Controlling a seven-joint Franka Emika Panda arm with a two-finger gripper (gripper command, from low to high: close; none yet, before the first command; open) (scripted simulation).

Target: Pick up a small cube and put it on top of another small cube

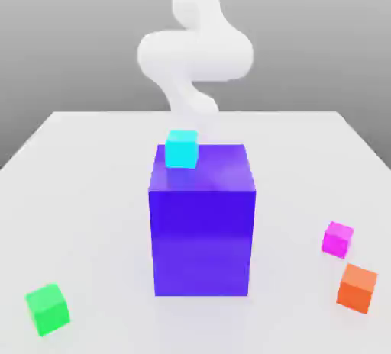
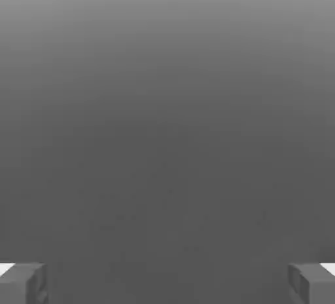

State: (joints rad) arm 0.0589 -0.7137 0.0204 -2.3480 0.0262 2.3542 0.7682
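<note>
The small magenta-pink cube (image 1: 337, 238) rests on the white table (image 1: 84, 192) at the exterior view's right, well apart from the arm. Just in front of it lies an orange small cube (image 1: 357, 287). A cyan small cube (image 1: 182, 148) sits on the back left of the big blue-purple block's (image 1: 202, 230) top. My white arm (image 1: 195, 55) rises behind the block. In the hand view my gripper (image 2: 167, 284) is open, its two grey fingertips (image 2: 23, 283) far apart with nothing between them, facing plain grey.
A green small cube (image 1: 47, 308) lies near the table's front at the exterior view's left. The big block stands tall in the middle of the table, between the arm and the front cubes.
</note>
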